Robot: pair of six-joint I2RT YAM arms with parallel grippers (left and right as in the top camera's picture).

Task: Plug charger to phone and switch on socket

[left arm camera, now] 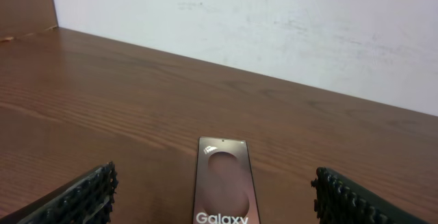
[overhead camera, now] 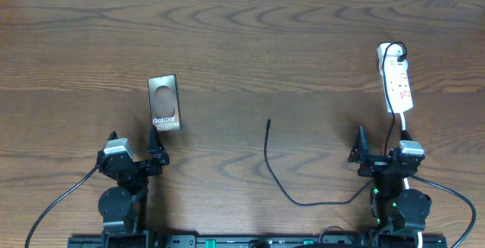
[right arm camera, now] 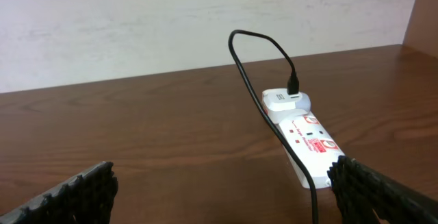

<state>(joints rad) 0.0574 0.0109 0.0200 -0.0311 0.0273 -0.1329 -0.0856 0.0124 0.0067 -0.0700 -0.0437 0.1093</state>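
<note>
While both gape wide, left pincer point(left arm camera: 215, 186), right pincer point(right arm camera: 222, 176) (both empty)

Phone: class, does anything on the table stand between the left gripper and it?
Nothing visible does. Only bare table lies between the open left gripper and the phone; the cable tip lies apart, to the right.

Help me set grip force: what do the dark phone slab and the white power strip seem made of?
The flat dark rectangular phone: probably glossy glass or plastic, judging by its smooth, reflective face. The white elongated power strip: likely moulded plastic, semi-matte, evenly white.
</note>
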